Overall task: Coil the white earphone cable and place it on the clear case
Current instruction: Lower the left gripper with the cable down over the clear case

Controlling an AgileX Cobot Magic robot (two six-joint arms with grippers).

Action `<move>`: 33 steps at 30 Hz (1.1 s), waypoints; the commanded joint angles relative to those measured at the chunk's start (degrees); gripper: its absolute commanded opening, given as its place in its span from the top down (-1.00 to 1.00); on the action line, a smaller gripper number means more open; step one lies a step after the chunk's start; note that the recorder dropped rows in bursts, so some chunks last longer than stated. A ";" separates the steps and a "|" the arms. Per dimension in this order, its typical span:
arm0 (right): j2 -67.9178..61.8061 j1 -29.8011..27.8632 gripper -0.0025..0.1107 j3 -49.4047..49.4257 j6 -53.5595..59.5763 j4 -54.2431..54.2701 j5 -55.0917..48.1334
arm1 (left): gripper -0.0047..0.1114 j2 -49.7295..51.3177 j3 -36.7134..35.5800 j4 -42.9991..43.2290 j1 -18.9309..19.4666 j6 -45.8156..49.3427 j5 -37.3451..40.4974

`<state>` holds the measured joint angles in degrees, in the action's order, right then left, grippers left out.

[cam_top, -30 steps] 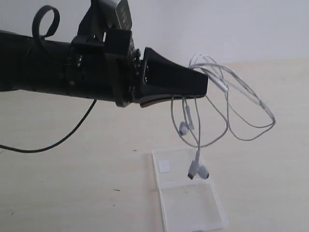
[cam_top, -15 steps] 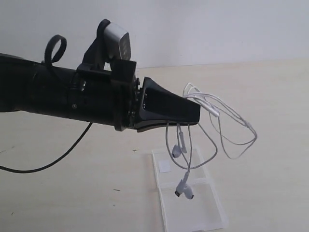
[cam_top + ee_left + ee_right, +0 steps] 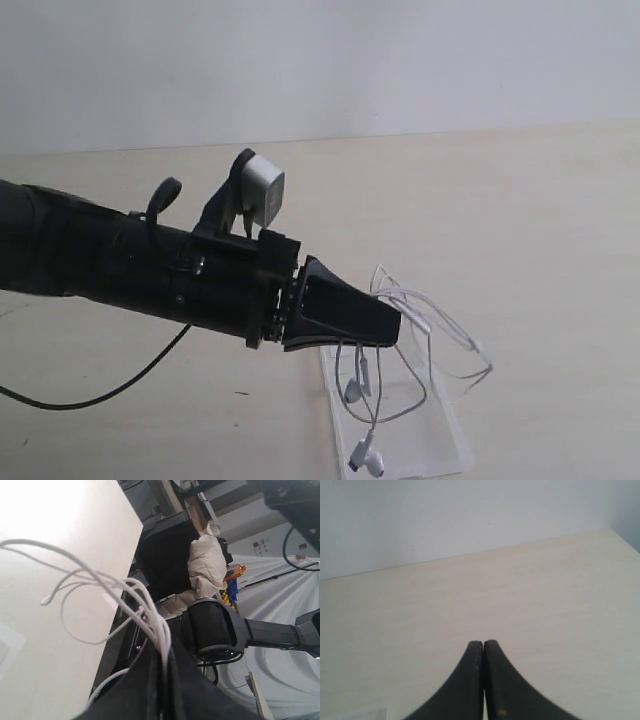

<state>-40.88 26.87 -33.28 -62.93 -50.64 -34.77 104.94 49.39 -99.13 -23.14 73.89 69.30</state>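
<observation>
My left gripper (image 3: pixel 394 324) is shut on a bunch of loops of the white earphone cable (image 3: pixel 447 335) and holds it low over the clear case (image 3: pixel 440 442), which lies flat on the table. Two earbuds (image 3: pixel 353 391) dangle under the fingers, the lower one just over the case's near half; I cannot tell if it touches. In the left wrist view several white strands (image 3: pixel 159 626) run into the shut left gripper (image 3: pixel 163 654) and fan out in loose loops. My right gripper (image 3: pixel 483 643) is shut on nothing above bare table and is out of the exterior view.
The pale wooden table (image 3: pixel 550 200) runs back to a white wall. A black lead (image 3: pixel 100 397) from the left arm lies on the table at the left. A pale flat corner (image 3: pixel 355 714) shows at the edge of the right wrist view.
The left arm has come down and slightly back to the left with the cable in its grip. The loops and earbuds now hang just over the case. The right gripper is unchanged.
</observation>
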 commanded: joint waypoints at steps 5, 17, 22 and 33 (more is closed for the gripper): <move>0.26 -0.21 0.96 0.34 -0.14 -0.31 0.21 | 0.92 3.74 -0.76 -0.82 0.51 -1.12 0.67; 0.26 -0.21 0.96 0.34 -0.14 -0.31 0.21 | 0.92 2.20 -3.95 -0.82 0.66 -8.60 0.67; 0.26 -0.21 0.96 0.34 -0.14 -0.31 0.21 | 0.92 1.11 -4.03 -0.82 2.37 -8.60 0.15; 0.26 -0.21 0.96 0.34 -0.14 -0.31 0.21 | 0.92 0.82 -4.03 2.86 2.70 -13.09 -2.39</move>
<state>-40.88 26.87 -33.28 -62.93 -50.64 -34.77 106.59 45.63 -97.82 -20.57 62.41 66.68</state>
